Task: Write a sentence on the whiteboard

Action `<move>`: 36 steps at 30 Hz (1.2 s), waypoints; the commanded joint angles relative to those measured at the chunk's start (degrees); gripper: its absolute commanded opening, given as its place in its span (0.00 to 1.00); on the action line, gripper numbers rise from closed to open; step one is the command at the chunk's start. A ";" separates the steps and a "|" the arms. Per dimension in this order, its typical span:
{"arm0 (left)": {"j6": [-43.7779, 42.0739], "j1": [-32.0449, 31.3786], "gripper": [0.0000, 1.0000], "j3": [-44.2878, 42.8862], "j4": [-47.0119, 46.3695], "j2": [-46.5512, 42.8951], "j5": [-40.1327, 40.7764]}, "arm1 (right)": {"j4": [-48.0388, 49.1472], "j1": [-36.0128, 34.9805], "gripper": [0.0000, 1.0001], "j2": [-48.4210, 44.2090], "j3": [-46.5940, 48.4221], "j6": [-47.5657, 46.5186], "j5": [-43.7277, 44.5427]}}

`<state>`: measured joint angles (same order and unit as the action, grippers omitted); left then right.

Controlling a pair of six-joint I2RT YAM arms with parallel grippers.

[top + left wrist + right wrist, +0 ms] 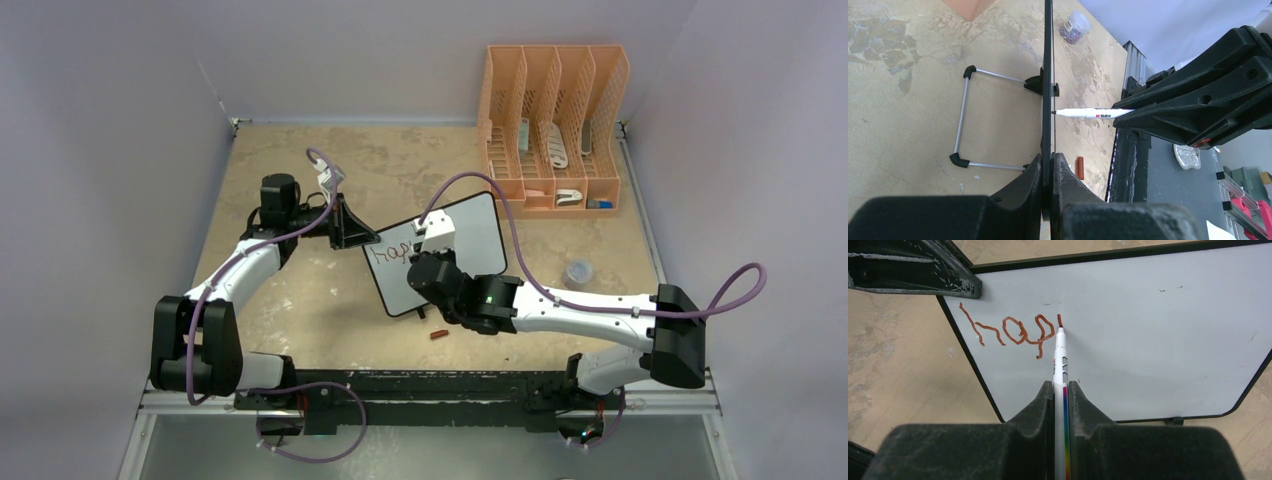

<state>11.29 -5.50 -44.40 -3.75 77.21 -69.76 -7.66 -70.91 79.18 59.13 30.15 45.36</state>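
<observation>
Whiteboard point(478, 232) stands upright about mid-table, a bit toward the near edge, turned at an angle with its writing face toward the right arm. Its wire stand point(964, 121) rests on the table point(290, 320) behind it.

Left hand point(1048, 167) is clamped on the whiteboard's edge, fingers pressed on both faces at the upper-left corner as seen in the right wrist view.

Right hand point(1061, 387) is clamped on a white marker point(1060, 352), fingers tight on either side of the barrel. The marker tip touches the board face.

Sentence point(1008, 332) so far: red-brown "hap" plus a short upright stroke right at the tip, sitting in the board's upper-left area. The rest of the board is blank apart from a few faint specks.

A small red-brown cap point(438, 334) lies on the table just in front of the board, under the right arm. A small clear container point(578, 272) is near the right edge, apart from the board. An orange file organizer point(552, 130) stands at the far right corner with a few items in its slots, too small to tell what they are.
</observation>
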 commanded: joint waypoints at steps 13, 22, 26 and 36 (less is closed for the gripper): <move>-1.45 -1.27 0.00 -0.45 1.73 0.84 -0.90 | -6.46 0.40 0.00 0.40 0.55 4.71 -1.82; -1.42 -1.27 0.00 -0.60 1.64 1.07 -0.90 | -7.54 0.25 0.00 0.06 0.54 5.30 -3.02; -1.45 -1.27 0.00 -0.69 1.72 1.10 -0.91 | -7.63 -0.01 0.00 -0.46 0.95 5.29 -2.74; -1.49 -1.27 0.00 -0.68 1.80 1.10 -0.82 | -2.57 -0.19 0.00 -5.05 0.20 3.69 0.26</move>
<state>11.33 -5.54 -44.53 -3.70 77.25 -69.91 -13.67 -70.96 77.21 59.09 34.30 42.57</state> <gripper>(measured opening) 0.034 0.120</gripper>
